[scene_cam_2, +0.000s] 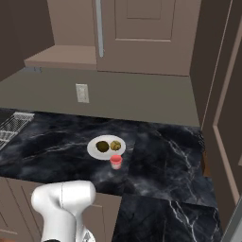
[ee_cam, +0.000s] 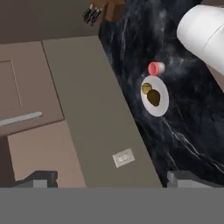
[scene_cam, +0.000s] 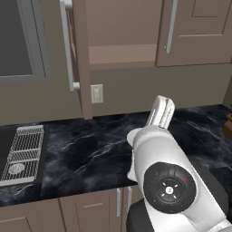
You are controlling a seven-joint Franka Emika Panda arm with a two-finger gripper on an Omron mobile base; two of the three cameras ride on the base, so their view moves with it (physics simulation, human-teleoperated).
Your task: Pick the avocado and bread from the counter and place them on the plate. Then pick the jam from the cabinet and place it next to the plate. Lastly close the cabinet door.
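A: Left to right, then. The cabinet door [scene_cam: 77, 54] stands swung out edge-on, the shelf [scene_cam: 122, 53] behind it bare. So that door is the job left, I'd say.

B: And the food?

A: On the bench [scene_cam_2: 165, 160], the plate [scene_cam_2: 106, 147] sits around the middle of its depth with two things on it: a dark avocado [scene_cam_2: 102, 146] on its left half, and a paler lump, the bread [scene_cam_2: 115, 145], touching or just beside it.

B: Jam?

A: Pink jam jar [scene_cam_2: 116, 162] just beside the plate's rim, toward the front edge. The placing steps look done.

B: Now the pincer.

A: In the hand view the pincer [ee_cam: 112, 177] looks down past the wall outlet [ee_cam: 123, 157]. Its two fingertips [ee_cam: 41, 178] stand wide apart, nothing between them, touching nothing.

B: Ready for the door, then.

A: My guess, yes.
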